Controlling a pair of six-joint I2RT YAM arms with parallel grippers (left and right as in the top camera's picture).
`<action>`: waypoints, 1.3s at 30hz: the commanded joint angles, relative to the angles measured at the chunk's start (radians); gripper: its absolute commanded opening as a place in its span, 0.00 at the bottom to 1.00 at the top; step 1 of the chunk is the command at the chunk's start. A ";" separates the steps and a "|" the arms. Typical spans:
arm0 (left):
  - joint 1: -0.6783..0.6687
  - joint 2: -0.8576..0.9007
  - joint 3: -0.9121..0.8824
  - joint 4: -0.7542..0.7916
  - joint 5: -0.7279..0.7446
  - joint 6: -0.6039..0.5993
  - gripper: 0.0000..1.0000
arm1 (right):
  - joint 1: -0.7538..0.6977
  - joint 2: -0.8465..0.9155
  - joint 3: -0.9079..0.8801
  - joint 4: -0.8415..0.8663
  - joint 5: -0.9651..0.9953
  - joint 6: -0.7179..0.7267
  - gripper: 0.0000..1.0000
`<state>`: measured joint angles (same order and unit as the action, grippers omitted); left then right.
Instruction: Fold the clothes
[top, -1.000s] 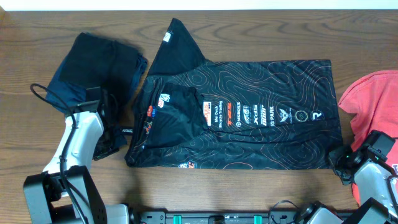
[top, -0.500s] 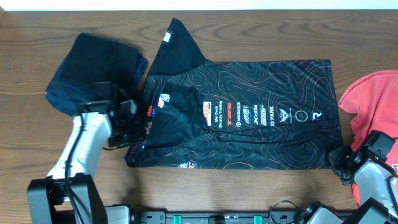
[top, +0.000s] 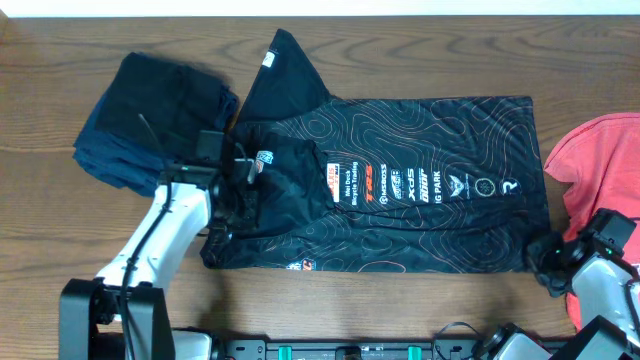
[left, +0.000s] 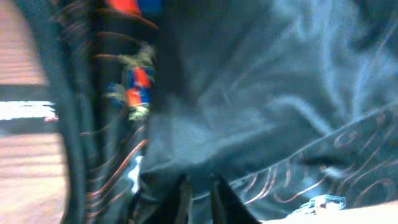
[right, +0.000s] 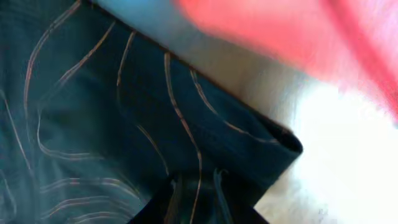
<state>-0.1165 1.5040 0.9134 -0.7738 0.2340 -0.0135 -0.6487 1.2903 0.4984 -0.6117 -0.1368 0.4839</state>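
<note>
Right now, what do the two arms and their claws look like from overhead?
The left arm has a white, rounded link on a black base, a thin black cable running along it, and a black left claw. The right arm shows a white link and a black right claw.

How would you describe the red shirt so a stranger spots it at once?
On the wooden table, find the large black jersey across the middle. Past its right end lies the coral-red T-shirt, the only bright garment among dark ones.
</note>
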 joint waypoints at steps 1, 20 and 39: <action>0.024 -0.061 0.159 -0.043 -0.030 -0.020 0.22 | 0.010 0.009 0.027 -0.102 -0.013 -0.056 0.19; 0.012 -0.007 0.519 -0.094 0.098 -0.005 0.46 | 0.053 -0.100 0.578 -0.294 -0.214 -0.208 0.33; -0.034 0.208 0.525 -0.105 0.063 0.042 0.48 | 0.211 0.551 0.579 0.032 -0.142 -0.137 0.03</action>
<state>-0.1490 1.7035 1.4296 -0.8639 0.3122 -0.0063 -0.4351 1.7905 1.0767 -0.5816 -0.3317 0.3370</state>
